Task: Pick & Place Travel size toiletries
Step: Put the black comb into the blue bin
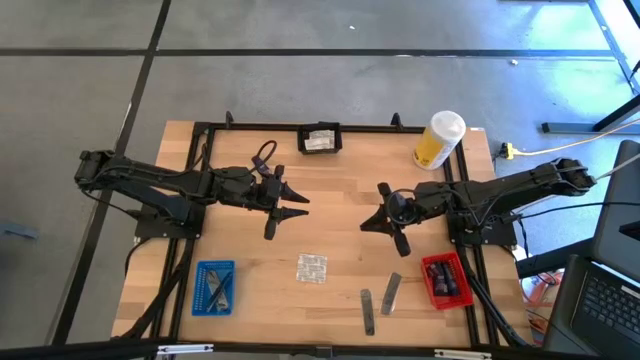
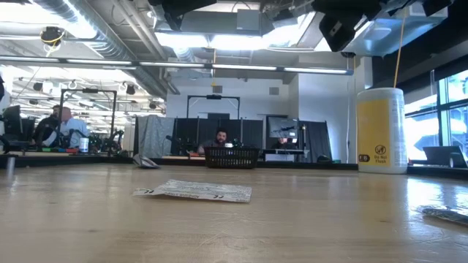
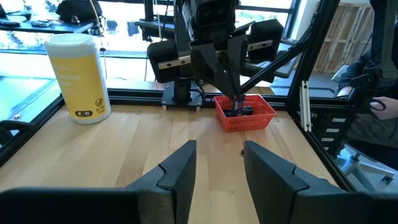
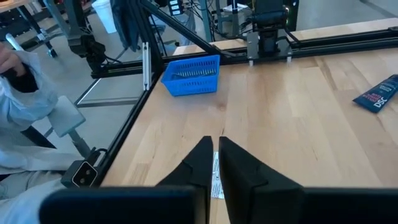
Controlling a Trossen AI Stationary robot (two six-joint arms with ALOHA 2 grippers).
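Note:
A square foil sachet (image 1: 311,268) lies flat on the wood near the table's near edge and also shows in the low view (image 2: 194,191). Two slim grey sticks (image 1: 367,310) (image 1: 391,293) lie to its right. My left gripper (image 1: 300,205) (image 3: 217,168) hovers open over the table's middle-left and points right. My right gripper (image 1: 367,224) (image 4: 214,155) hovers shut over the middle-right, above and beyond the sachet (image 4: 216,182). It points toward the blue tray (image 4: 191,76). Neither holds anything.
A blue tray (image 1: 214,287) with grey sticks sits at the near left. A red tray (image 1: 445,280) with dark tubes sits at the near right. A black tray (image 1: 320,139) with sachets stands at the far edge, well left of a tall yellow container (image 1: 438,140). People sit behind the table.

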